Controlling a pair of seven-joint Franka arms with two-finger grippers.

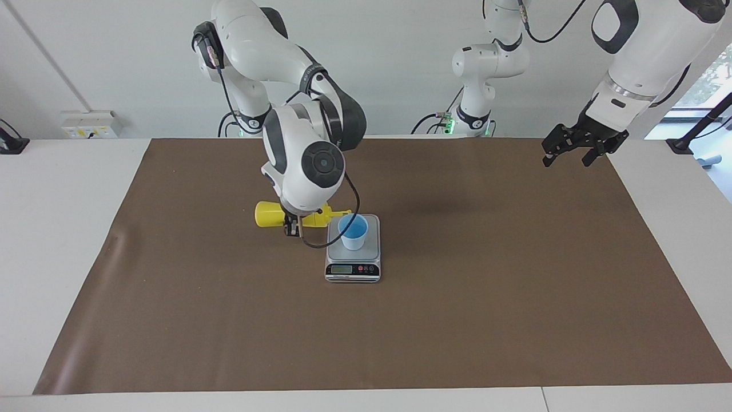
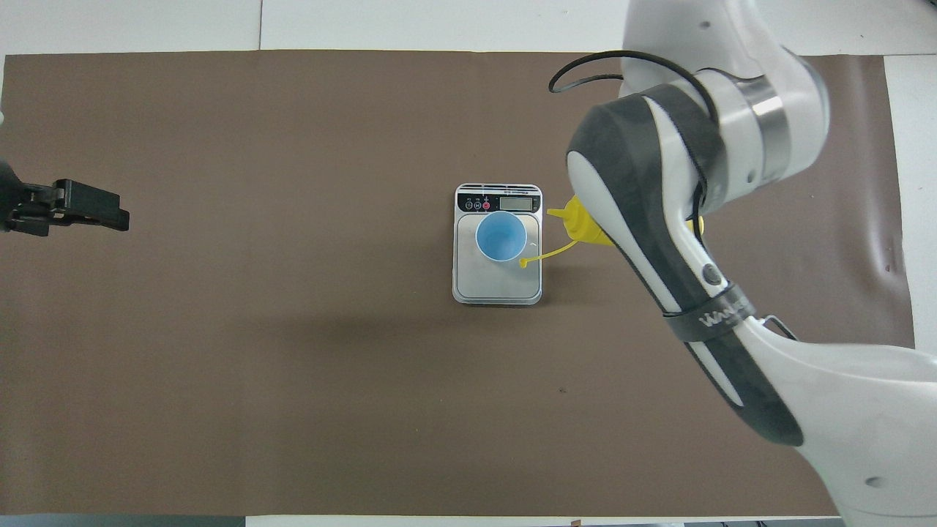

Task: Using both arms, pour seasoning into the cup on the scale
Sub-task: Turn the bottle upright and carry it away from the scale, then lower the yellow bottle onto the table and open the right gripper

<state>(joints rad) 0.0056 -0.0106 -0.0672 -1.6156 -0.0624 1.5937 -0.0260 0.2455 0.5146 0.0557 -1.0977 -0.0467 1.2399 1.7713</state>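
right gripper (image 1: 292, 227) clamped on the seasoning bottle (image 1: 273, 214), held sideways in the air, base toward the right arm's end of the table, nozzle pointing at the cup (image 1: 353, 231). held level, presumably so that contents run toward the nozzle; nozzle tip still short of the cup's rim, seemingly not yet over the blue inside. tethered cap (image 2: 524, 262) dangling off its strap over the scale (image 1: 353, 272) platform, just beside the cup. whether anything is flowing: cannot tell.

cup upright on the scale platform, set toward the display end, which faces away from the robots; placed there, evidently, so that added weight can be read.

left gripper (image 1: 567, 152) spread wide and empty, waiting over the mat (image 1: 514, 320) edge near the left arm's end, well apart from the scale.

open room: bare mat on every side of the scale, save where the bottle and right arm hang over it; nothing between the waiting gripper and the cup. right forearm (image 2: 659, 219) arched over the bottle, hiding most of it from above. risks, as a judgement: light cup easily nudged by nozzle or dangling cap; spill onto the platform if tipped short of the rim.
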